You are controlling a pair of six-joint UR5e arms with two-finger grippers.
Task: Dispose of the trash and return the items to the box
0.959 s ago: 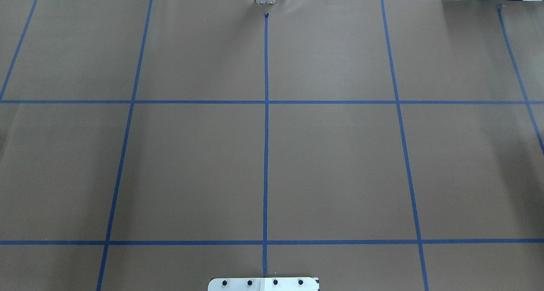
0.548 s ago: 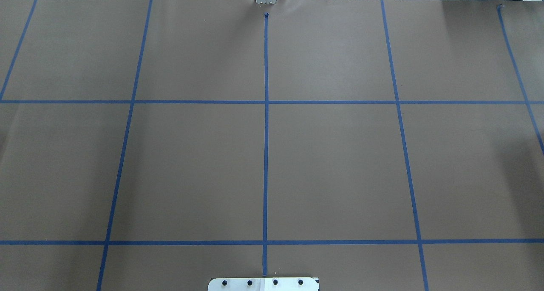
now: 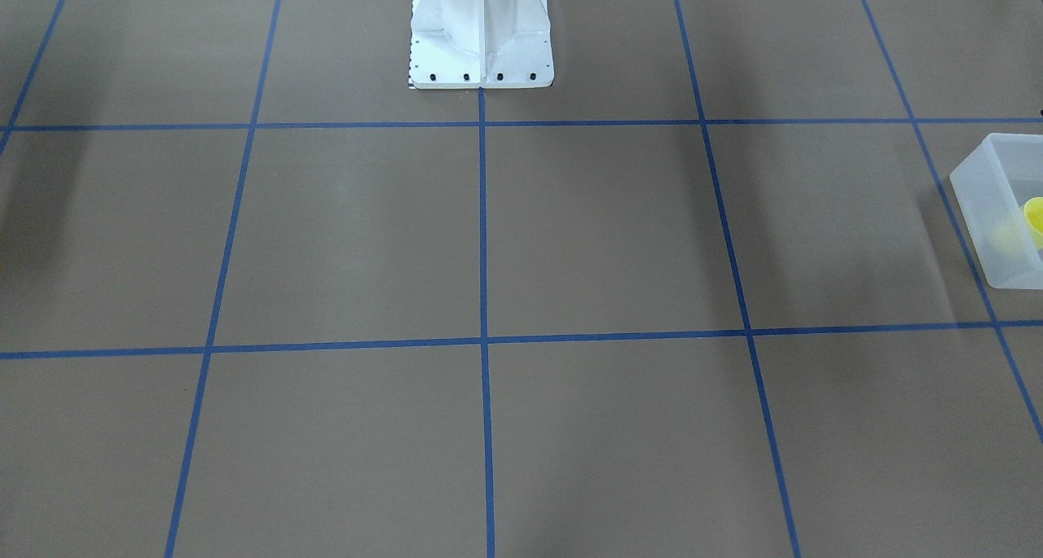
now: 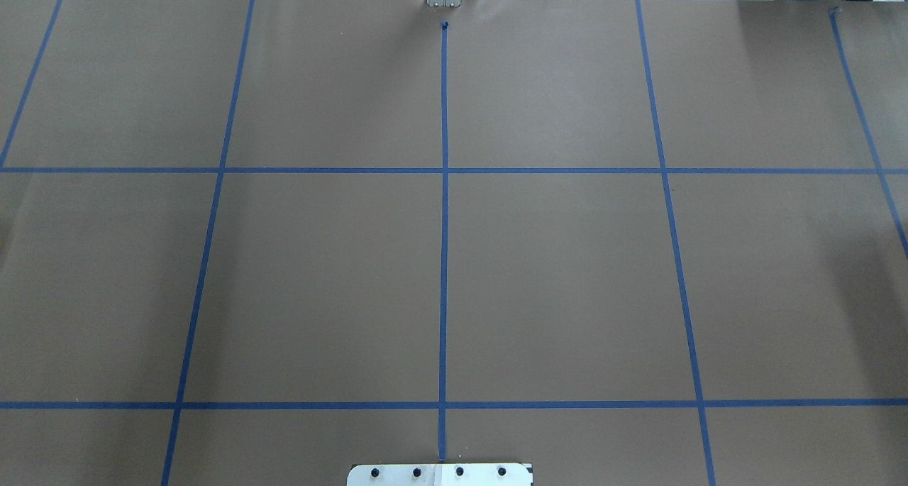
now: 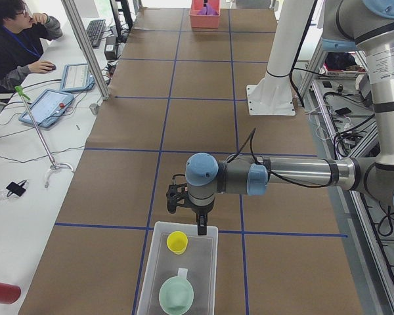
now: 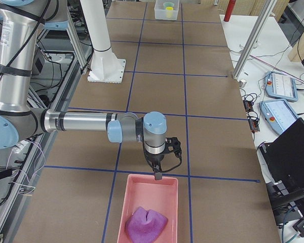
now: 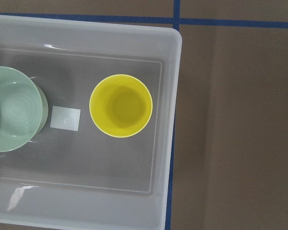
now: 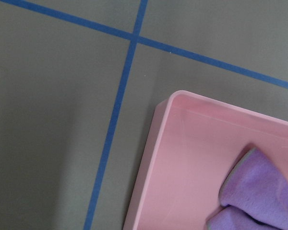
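Note:
The box (image 7: 175,96), a frosted white bin, fills the left wrist view and holds an upright yellow cup (image 7: 121,105) and a pale green cup (image 7: 9,115). In the exterior left view my left gripper (image 5: 189,220) hangs just over the far end of the box (image 5: 213,262), next to the yellow cup (image 5: 177,241); I cannot tell whether it is open or shut. In the exterior right view my right gripper (image 6: 161,169) hangs over the edge of a pink bin (image 6: 129,202) that holds a crumpled purple cloth (image 6: 146,223); I cannot tell its state.
The brown table with blue tape lines shows nothing else but the white robot base (image 3: 481,28). The box (image 3: 978,191) sits at the front-facing view's right edge. An operator (image 5: 13,39) sits at a side desk with tablets.

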